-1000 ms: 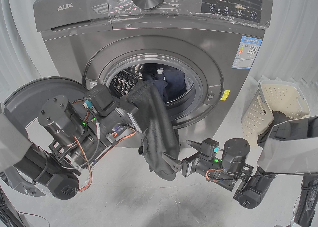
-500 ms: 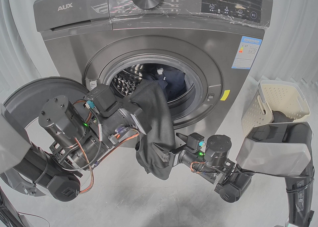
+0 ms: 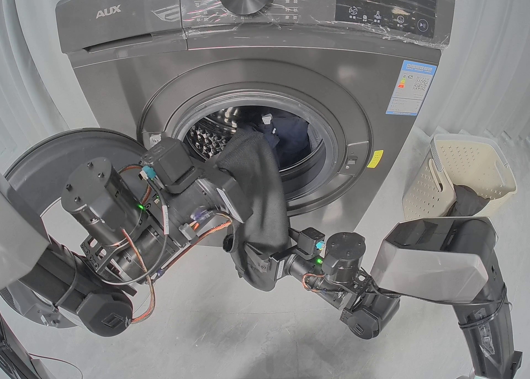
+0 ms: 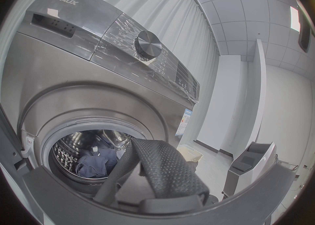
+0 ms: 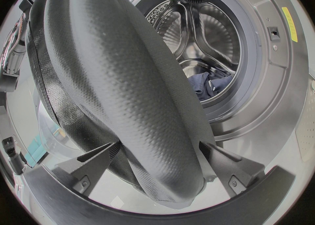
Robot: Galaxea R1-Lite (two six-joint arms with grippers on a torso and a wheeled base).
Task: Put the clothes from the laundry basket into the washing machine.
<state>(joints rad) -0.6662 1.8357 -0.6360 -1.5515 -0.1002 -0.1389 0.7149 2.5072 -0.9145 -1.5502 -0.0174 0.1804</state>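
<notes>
Swinging in from the basket side, the right claw now sits at the hanging tail of the black garment, which has bunched up a little; a second ago it was just a little to the right. In the head view, the left claw holds the garment's top just before the mouth of the washing machine, so most of the cloth hangs outside the drum, above the floor. More dark cloth lies in the laundry basket.

In the left wrist view, the black garment folds over the left claw, which is pinching it, with navy clothes already in the drum behind.

In the right wrist view, the right claw has its fingers spread either side of the tail, not pressed onto it. If they close on a thin fold only, the tail may slip and drop. If the left claw lets go first, the hanging weight (most of the garment) would likely drag it all back over the rim.
</notes>
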